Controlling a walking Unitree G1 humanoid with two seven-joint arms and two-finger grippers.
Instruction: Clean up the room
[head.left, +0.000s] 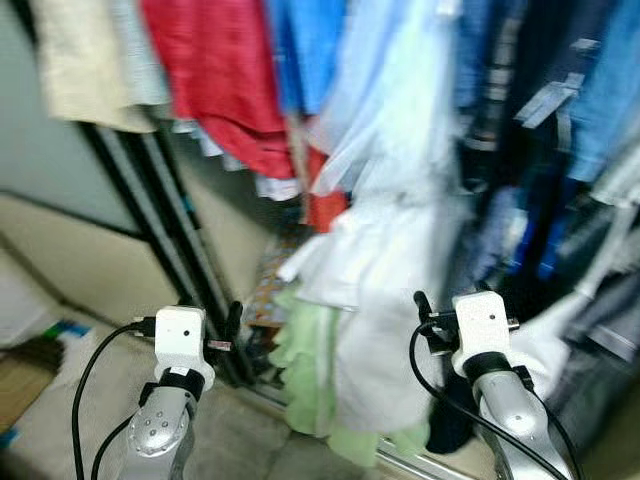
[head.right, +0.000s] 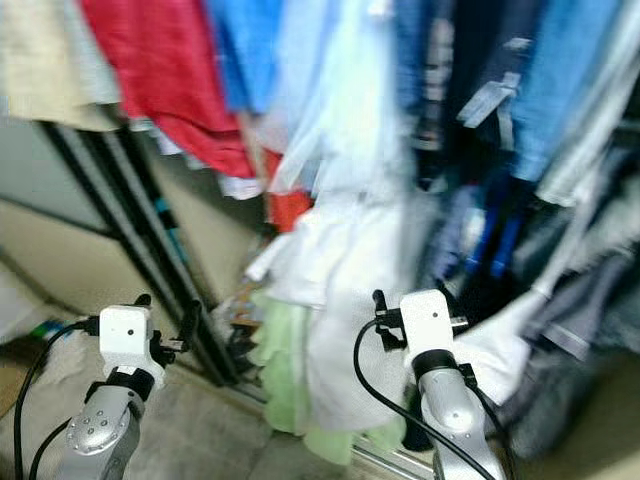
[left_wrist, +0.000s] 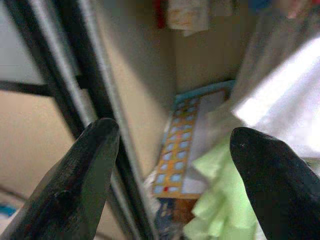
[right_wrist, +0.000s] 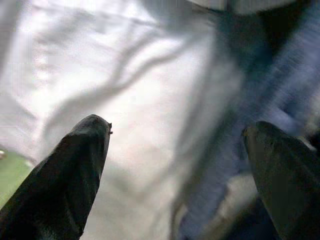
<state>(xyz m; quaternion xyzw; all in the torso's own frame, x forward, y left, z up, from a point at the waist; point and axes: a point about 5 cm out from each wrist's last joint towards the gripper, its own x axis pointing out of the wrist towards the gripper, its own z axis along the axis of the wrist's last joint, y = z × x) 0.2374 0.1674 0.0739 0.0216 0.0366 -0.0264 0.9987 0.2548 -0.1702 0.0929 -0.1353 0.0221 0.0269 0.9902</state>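
Hanging clothes crowd an open wardrobe ahead, all blurred. A white garment (head.left: 380, 300) hangs lowest in the middle, with a pale green garment (head.left: 305, 370) under its left side. Both arms are raised in front of them. My left gripper (left_wrist: 172, 131) is open and empty, pointing into the wardrobe's left corner past a black door rail (left_wrist: 75, 90). My right gripper (right_wrist: 175, 125) is open too, its fingers (right_wrist: 75, 170) close in front of the white garment (right_wrist: 130, 100) without holding it. Dark blue cloth (right_wrist: 280, 75) lies beside the white.
A red garment (head.left: 230, 80), a blue one (head.left: 310, 40) and a cream one (head.left: 85, 60) hang up left. Dark and denim clothes (head.left: 530, 180) hang at the right. A patterned flat board (left_wrist: 177, 155) leans in the wardrobe corner. Black sliding-door rails (head.left: 160, 210) stand at the left.
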